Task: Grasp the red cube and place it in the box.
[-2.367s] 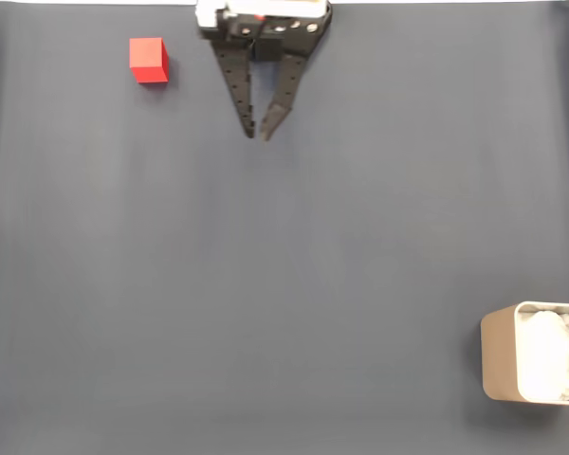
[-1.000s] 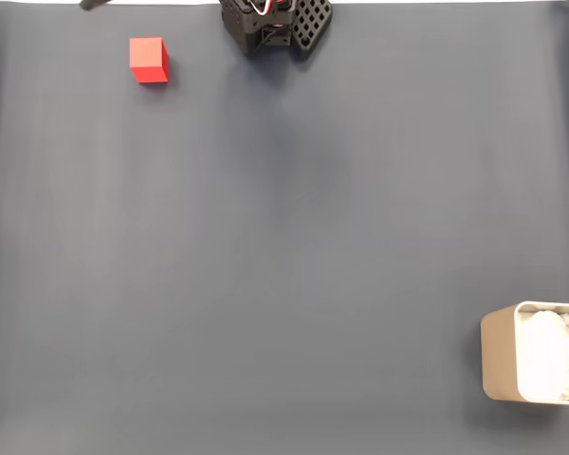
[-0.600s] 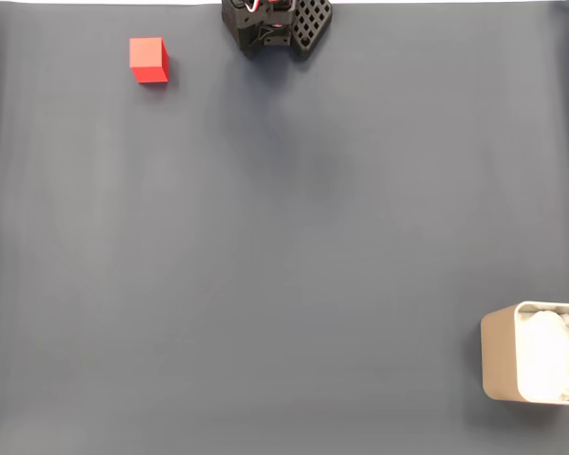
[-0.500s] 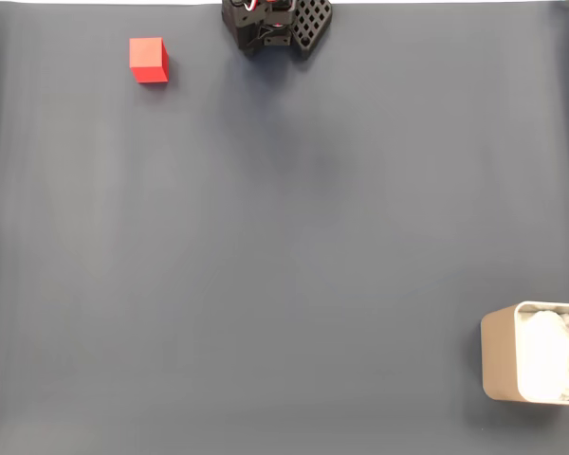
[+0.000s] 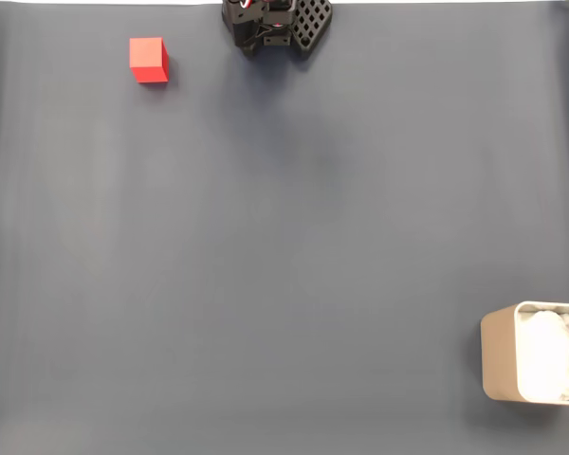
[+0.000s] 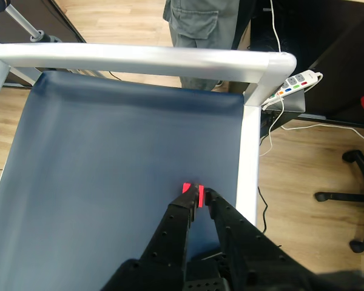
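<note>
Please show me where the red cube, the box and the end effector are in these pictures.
red cube (image 5: 148, 59): fixed view, on its top face.
box (image 5: 498, 355): fixed view, on its beige outer wall.
end effector (image 6: 201, 193): wrist view, midway between the two black fingertips.

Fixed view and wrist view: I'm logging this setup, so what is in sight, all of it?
cube: one, red, top left of the mat in the fixed view
box: one, beige-grey with white lining, bottom right edge in the fixed view
mat: one, dark blue-grey, under everything
frame: one, silver, along the mat's edges in the wrist view
power strip: one, white, on the wooden floor
chair base: one, black, right edge in the wrist view
person's legs: grey trousers, beyond the frame
arm: one, black, top edge in the fixed view
gripper: one, black, fingers close together
</note>
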Controlling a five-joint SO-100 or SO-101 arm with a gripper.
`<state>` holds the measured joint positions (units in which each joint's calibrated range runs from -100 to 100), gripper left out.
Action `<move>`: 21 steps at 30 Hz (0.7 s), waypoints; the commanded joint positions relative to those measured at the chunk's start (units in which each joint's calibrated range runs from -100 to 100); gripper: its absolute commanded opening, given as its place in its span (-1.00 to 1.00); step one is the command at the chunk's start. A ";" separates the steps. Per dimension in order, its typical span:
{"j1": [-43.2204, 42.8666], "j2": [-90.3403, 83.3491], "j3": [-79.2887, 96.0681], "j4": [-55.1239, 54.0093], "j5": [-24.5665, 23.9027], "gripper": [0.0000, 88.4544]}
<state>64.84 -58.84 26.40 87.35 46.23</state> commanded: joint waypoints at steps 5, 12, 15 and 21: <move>1.14 -0.35 1.52 0.85 -0.63 -1.00; 1.71 -3.12 8.91 1.26 -0.49 -0.90; 2.07 -4.34 12.01 0.93 -0.34 -0.86; 2.85 -6.33 17.76 -1.29 -0.05 -0.74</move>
<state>66.91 -63.87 42.68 87.99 45.84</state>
